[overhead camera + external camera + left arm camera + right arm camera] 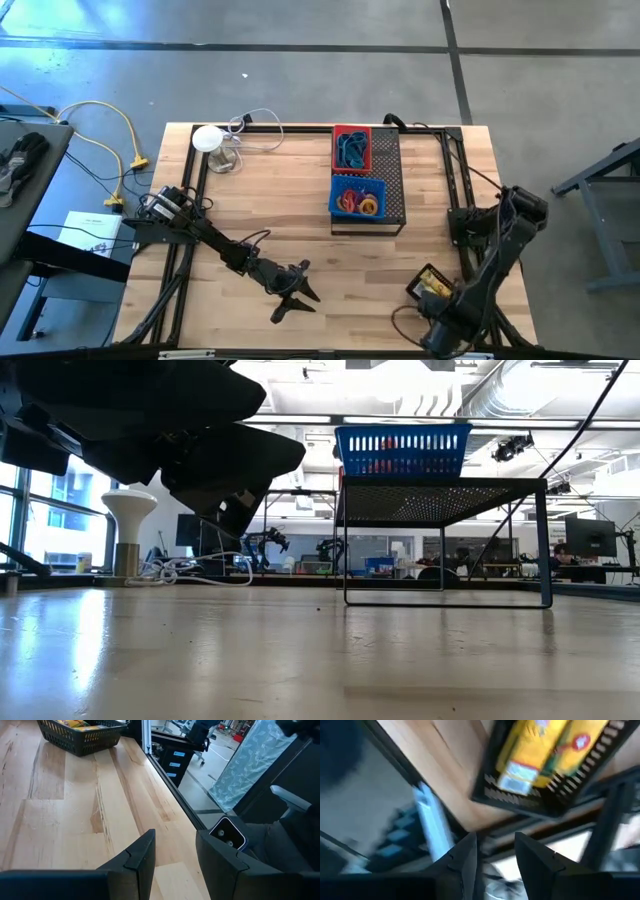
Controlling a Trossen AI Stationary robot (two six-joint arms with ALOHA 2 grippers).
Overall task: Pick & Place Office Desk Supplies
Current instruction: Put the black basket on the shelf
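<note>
Wooden desk (300,225): mostly bare, so both arms have room to move.
Supplies: sorted by kind; teal pieces in the red basket (351,146), red and orange loops in the blue basket (357,195), both raised on the black rack (391,190).
Yellow packets (535,750): in a black basket (430,283) at the near right edge.
Left claw (290,293): partly open, empty, above bare desk.
Right claw (495,855): parted, empty, just off the near right edge, on the move.

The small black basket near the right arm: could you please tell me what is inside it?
The small black basket holds yellow packets, at least two lying side by side, with a white label on one. The right gripper hangs open near it. Anything beneath the packets is covered.
</note>
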